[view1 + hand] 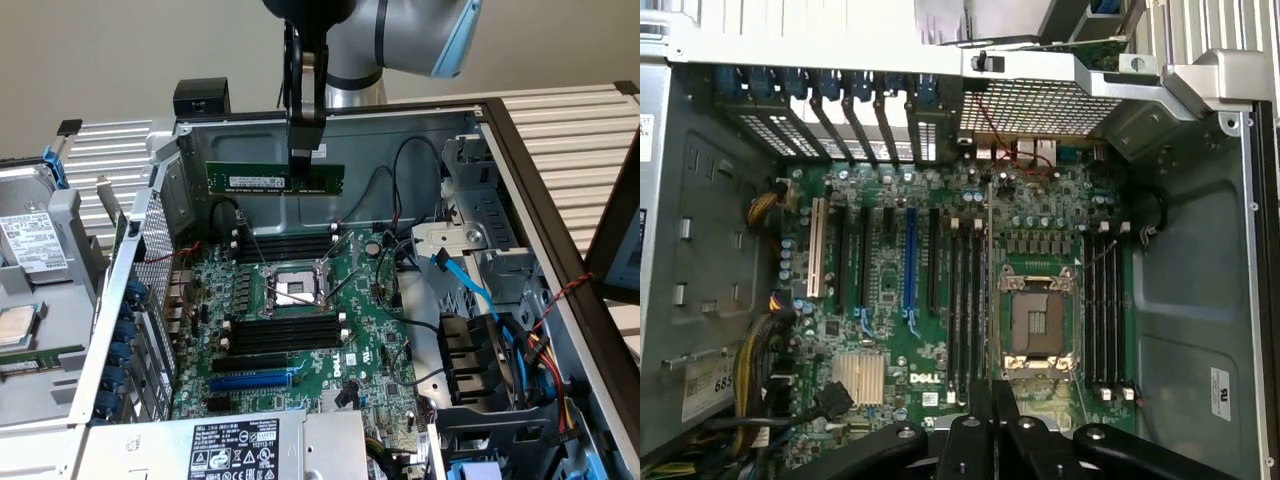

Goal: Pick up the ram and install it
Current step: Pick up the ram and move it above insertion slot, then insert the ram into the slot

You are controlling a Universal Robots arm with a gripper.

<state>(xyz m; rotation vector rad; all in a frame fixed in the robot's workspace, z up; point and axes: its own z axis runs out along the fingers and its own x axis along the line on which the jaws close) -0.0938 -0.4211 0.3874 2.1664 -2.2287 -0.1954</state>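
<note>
Plainly, the ram (pixel 275 180) is clamped at its upper edge by the gripper (pixel 303 152). The two fingers are closed on the board a little toward its 3 o'clock end. In the exterior view the stick is held level and on edge, with its white sticker turned to the camera. It is carried inside the open case (pixel 520 150), in front of the far wall, under the grey and blue arm (pixel 380 40).

The ram is kept clear of the motherboard (pixel 310 345) and is not seated in any slot. Reckoned from the socket (pixel 290 290), it is found at 12 o'clock, above the far black slots (pixel 285 245). A second bank (pixel 285 332) is laid at 6 o'clock of the socket. The blue slot (pixel 250 380) is set at about 7 o'clock, nearer the camera.

A blue cable (pixel 465 285) is draped at 3 o'clock of the socket, beside the grey drive cage (pixel 500 270). A hard drive (pixel 35 245) is laid outside the case at 9 o'clock.

In the wrist view the dark fingers (pixel 1002 398) are seen over the motherboard. The socket is flanked there by black slots on both sides, and a silver heatsink (pixel 858 378) is seen near the Dell mark.
</note>
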